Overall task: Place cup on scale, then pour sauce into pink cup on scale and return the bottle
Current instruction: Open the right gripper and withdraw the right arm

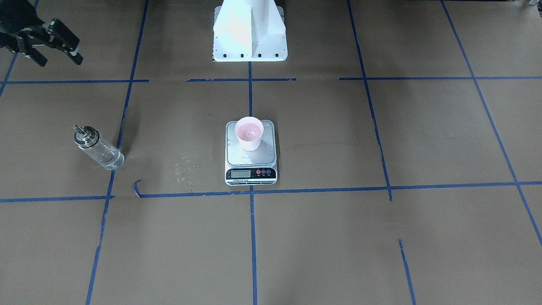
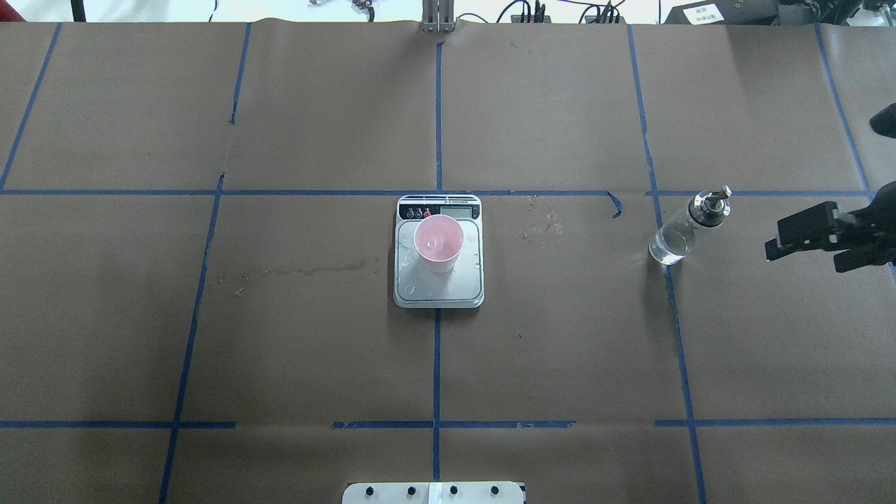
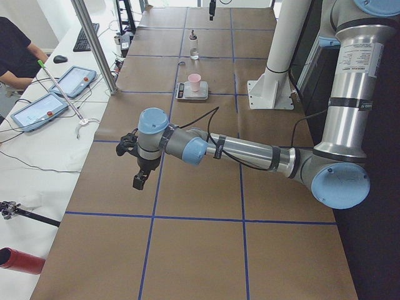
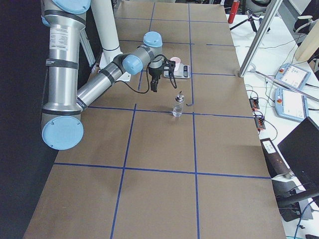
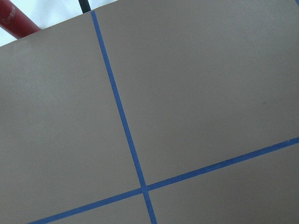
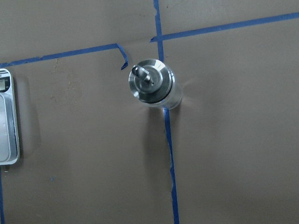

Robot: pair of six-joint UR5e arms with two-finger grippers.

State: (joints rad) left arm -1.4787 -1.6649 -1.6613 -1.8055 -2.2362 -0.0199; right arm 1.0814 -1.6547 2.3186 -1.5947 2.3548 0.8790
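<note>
The pink cup (image 1: 249, 133) (image 2: 438, 241) stands upright on the silver scale (image 1: 251, 165) (image 2: 437, 292), towards its display end, and its inside looks glossy. A few droplets lie on the platform. The clear glass bottle (image 1: 99, 148) (image 2: 682, 231) (image 6: 152, 86) with its metal pourer stands upright on the paper, well to the robot's right of the scale, with a little clear sauce (image 2: 665, 250) at its bottom. My right gripper (image 1: 59, 59) (image 2: 805, 257) (image 4: 153, 85) hangs open and empty, raised beside the bottle and apart from it. My left gripper (image 3: 139, 181) shows only in the exterior left view, open and empty above the table.
The white robot base (image 1: 250, 34) sits at the table's robot side. A faint wet streak (image 2: 301, 268) marks the paper left of the scale. A side table with tablets (image 3: 37, 109), a metal post (image 3: 94, 44), a seated person (image 3: 19, 50) and a red cylinder (image 3: 22, 261) border the far edge.
</note>
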